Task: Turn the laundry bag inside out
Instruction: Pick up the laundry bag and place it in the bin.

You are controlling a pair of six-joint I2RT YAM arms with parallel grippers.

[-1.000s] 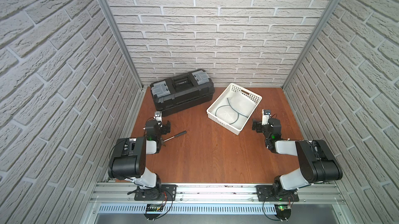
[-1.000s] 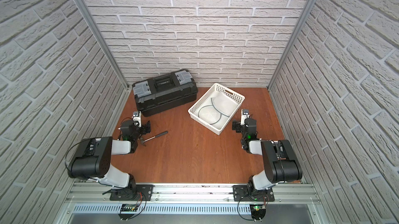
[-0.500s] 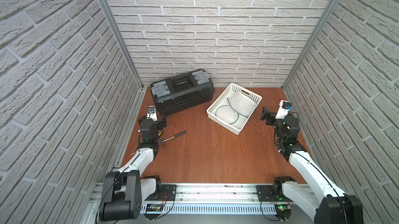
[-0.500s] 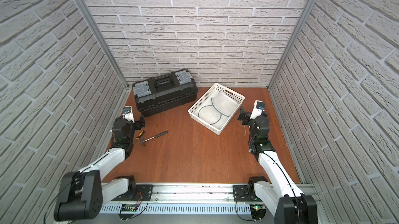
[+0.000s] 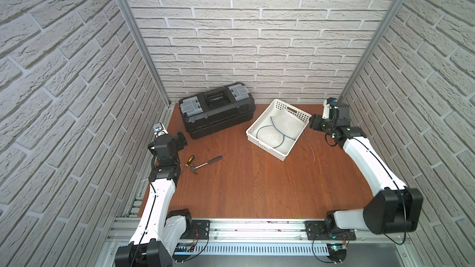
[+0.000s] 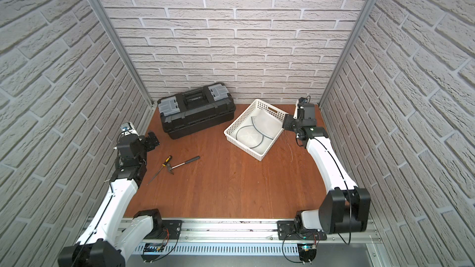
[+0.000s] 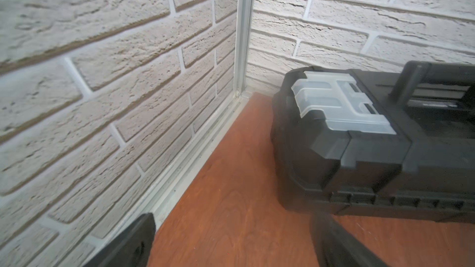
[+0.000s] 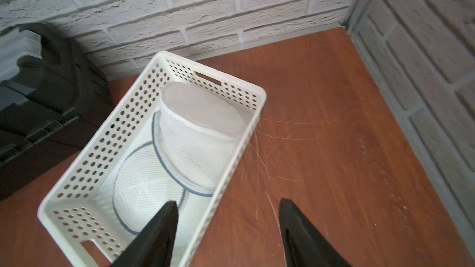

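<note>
The laundry bag (image 8: 198, 134), white mesh with grey trim, lies inside the white perforated basket (image 8: 102, 134). A round flap of the bag rests flat on the basket floor. Both top views show the bag (image 5: 281, 128) (image 6: 258, 129) in the basket (image 5: 264, 147) (image 6: 243, 147) at the back right. My right gripper (image 8: 228, 201) (image 5: 314, 124) (image 6: 288, 123) hovers open over the basket's right wall, one finger above the basket and one above the table, holding nothing. My left gripper (image 7: 232, 224) (image 5: 181, 139) (image 6: 151, 141) is open and empty near the left wall.
A black toolbox (image 5: 217, 110) (image 6: 196, 110) (image 7: 359, 137) stands at the back, left of the basket. A hammer (image 5: 205, 164) (image 6: 182, 164) and a screwdriver (image 5: 187, 163) (image 6: 162, 165) lie on the wooden table beside my left arm. Brick walls close in three sides.
Both arms have unfolded and reached back. The right gripper moved to the basket's right side and its jaws narrowed a little. The left gripper moved back along the left wall.
</note>
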